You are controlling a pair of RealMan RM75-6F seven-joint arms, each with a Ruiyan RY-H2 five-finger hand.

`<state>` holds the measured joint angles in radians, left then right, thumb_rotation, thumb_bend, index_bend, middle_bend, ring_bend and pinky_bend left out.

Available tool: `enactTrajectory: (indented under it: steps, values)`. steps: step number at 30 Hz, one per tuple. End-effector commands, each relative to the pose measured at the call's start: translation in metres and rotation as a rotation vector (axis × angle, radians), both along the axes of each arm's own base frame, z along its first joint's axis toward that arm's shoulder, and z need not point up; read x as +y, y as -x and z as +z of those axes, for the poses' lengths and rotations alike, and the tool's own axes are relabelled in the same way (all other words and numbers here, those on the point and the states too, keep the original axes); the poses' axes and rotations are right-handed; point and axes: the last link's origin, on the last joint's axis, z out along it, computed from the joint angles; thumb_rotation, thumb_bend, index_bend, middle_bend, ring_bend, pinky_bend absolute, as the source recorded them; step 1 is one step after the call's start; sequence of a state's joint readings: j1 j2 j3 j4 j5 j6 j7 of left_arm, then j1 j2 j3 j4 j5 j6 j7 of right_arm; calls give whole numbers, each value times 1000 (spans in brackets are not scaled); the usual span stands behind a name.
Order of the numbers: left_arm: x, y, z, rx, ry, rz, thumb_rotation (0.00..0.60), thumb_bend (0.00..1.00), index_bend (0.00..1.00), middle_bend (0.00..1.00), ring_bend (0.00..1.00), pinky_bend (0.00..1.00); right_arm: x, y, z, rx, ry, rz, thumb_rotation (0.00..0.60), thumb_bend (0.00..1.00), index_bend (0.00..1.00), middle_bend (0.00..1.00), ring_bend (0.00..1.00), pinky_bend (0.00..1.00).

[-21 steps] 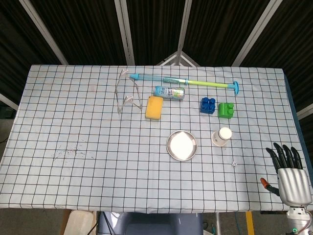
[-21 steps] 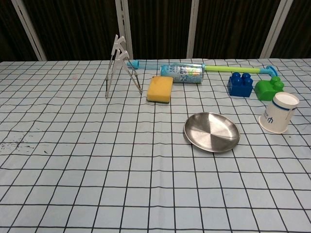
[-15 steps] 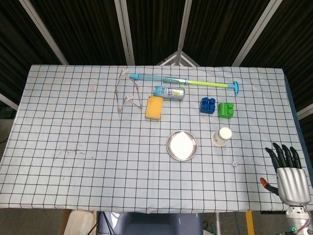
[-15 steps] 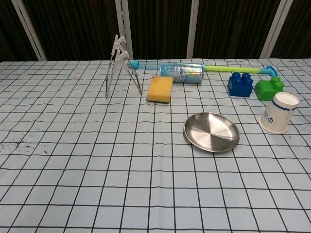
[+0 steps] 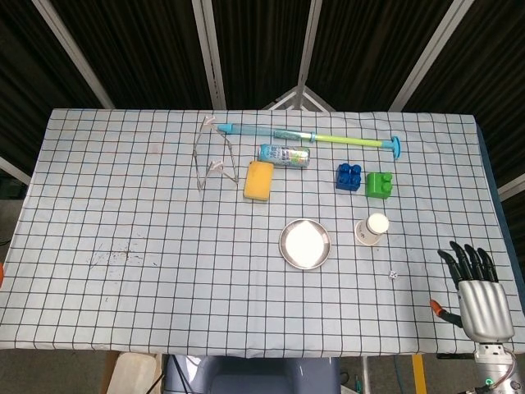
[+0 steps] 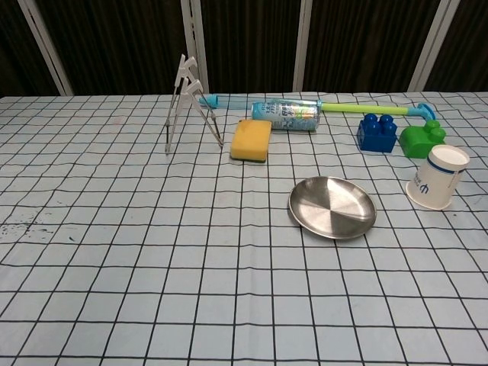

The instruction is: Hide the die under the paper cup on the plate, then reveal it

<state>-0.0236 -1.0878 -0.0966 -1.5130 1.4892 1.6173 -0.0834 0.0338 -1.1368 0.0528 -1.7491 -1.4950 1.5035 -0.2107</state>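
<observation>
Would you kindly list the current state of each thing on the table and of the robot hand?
paper cup: upside down on the cloth, beside the plate.
plate: bare, nothing on it.
die: uncovered on the cloth, near the cup.
can: lying on its side.
right robot hand: fingers spread, holding nothing.
left robot hand: out of view.

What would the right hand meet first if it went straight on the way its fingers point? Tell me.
The right hand is open, its fingers pointing toward the table's far edge. Straight on, the checkered cloth looks free; the die, paper cup and green block lie to its left. Depth is uncertain.
</observation>
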Motion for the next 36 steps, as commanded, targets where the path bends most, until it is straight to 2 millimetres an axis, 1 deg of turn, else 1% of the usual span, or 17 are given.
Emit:
enactTrajectory:
  steps: [1,4,7,10,16,20,25,28,36]
  values:
    - [-1,-1,-1,2,7,1,600,697,213,0,0,118,-7,3,-12,-77,-16,-34,600,165,306,109,52,0]
    - [-1,-2,-2,7,16,0,600,697,213,0,0,118,-18,7,-24,-148,-62,-69,600,165,356,109,62,0]
    - [1,-1,-2,5,18,4,600,696,213,0,0,118,-30,9,-32,-127,-92,-74,600,165,392,109,75,0]
    - [2,1,-1,0,15,11,600,697,213,0,0,119,-42,7,-42,-122,-127,-88,600,165,401,109,78,0]
    - [4,2,0,-2,14,17,600,697,213,0,0,118,-73,-1,-63,-96,-176,-110,600,164,414,110,80,0]
    - [4,2,-1,2,17,19,600,697,213,0,0,118,-84,-4,-70,-92,-182,-133,600,165,426,111,82,0]
    - [6,3,-2,7,26,26,600,697,213,0,0,119,-93,-1,-80,-75,-202,-172,600,165,426,111,83,0]
    - [7,2,-3,10,25,26,600,697,213,0,0,118,-96,5,-85,-68,-209,-201,600,165,426,111,82,0]
    - [9,3,-5,18,32,34,600,697,213,0,0,118,-94,18,-91,-87,-213,-251,600,164,427,111,82,0]
